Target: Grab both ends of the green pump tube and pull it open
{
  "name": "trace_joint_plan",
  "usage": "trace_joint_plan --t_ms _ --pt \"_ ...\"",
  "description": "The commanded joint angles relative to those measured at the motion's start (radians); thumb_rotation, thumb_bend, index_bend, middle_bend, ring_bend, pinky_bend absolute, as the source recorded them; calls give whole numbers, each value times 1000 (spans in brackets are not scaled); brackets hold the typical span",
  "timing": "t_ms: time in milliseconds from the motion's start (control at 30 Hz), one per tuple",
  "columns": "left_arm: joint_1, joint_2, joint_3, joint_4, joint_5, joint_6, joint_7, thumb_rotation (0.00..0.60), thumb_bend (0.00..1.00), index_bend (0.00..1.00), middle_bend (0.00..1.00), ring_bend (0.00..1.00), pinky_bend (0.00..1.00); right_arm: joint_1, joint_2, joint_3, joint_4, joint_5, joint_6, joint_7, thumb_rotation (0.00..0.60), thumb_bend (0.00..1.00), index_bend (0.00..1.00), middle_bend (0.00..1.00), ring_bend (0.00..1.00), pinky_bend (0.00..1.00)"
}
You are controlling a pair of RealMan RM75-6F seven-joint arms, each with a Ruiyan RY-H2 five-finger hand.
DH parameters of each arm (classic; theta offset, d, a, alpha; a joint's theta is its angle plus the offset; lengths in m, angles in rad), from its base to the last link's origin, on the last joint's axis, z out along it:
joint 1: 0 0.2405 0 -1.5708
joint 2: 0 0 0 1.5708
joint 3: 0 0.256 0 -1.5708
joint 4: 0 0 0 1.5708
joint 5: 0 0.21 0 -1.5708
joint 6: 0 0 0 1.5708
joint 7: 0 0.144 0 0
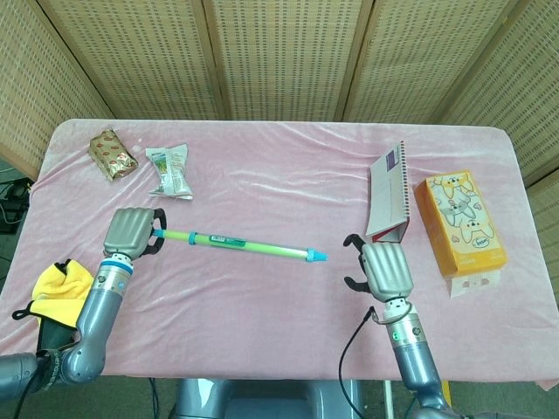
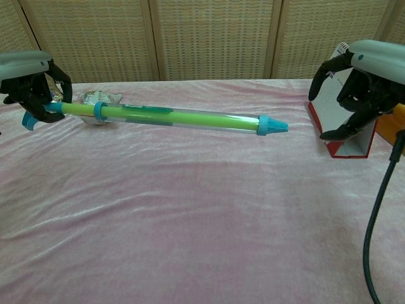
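Over table's right-centre, 4 o'clock: right hand (image 1: 385, 269) empty, fingers spread, just beside the cyan nozzle tip, not touching. Long green-and-clear plastic pump tube (image 1: 249, 246) spans centre; left hand (image 1: 131, 232) at 9 o'clock grips its handle end. Second grasp pending: right hand likely must close on the tip, then pull apart.

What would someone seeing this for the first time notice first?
The green pump tube stands out, stretched across the middle of the pink table, its left end gripped by the left hand. The right hand hangs open just beyond the tube's blue tip, in front of the standing calendar.
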Motion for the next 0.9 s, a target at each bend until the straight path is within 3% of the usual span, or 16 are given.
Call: trace_joint_plan --t_ms 33,900 --pt "-4 -5 2 2 -5 0 3 600 646 855 956 864 811 15 -26 11 13 16 12 7 600 367 447 1000 1000 833" --pt "-86 -93 -52 -14 -112 11 5 600 646 855 956 864 811 59 -97 -4 26 73 70 18 600 402 463 1000 1000 833"
